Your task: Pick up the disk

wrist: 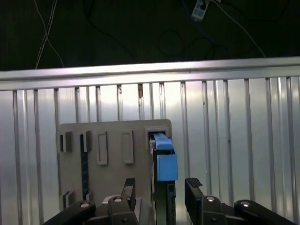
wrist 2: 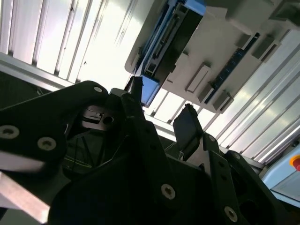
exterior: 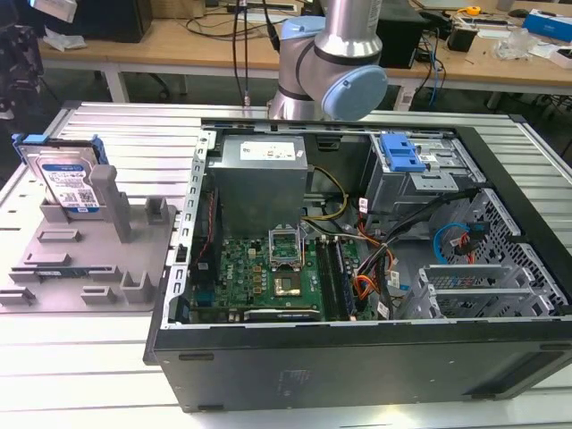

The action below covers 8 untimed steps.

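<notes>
disk (wrist: 166, 165) lined up w/ gap btw spread fingers (wrist: 193, 190), untouched

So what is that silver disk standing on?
The disk stands on edge in a grey fixture, which lies on the ribbed metal table. An upright post of the fixture covers its lower corner, so how it sits in there cannot be seen.
</notes>
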Tool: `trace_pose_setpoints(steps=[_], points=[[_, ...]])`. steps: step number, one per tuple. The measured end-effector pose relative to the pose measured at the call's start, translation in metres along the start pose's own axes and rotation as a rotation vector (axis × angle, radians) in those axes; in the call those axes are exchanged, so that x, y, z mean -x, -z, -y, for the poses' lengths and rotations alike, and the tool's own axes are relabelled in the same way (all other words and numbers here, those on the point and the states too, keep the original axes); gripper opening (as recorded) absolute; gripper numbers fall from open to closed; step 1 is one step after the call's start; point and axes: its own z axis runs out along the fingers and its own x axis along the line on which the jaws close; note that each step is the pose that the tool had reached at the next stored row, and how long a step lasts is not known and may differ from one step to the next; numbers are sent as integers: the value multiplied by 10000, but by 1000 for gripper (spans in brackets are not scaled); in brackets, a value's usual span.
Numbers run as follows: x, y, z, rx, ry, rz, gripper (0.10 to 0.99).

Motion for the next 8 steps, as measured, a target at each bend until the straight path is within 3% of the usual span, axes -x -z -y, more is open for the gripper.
trace_pose_setpoints(steps=[3,8], points=[[-1,-2,-63,-2,51,-2,541],[-1,-3,-75,-6,76,-3,541]])
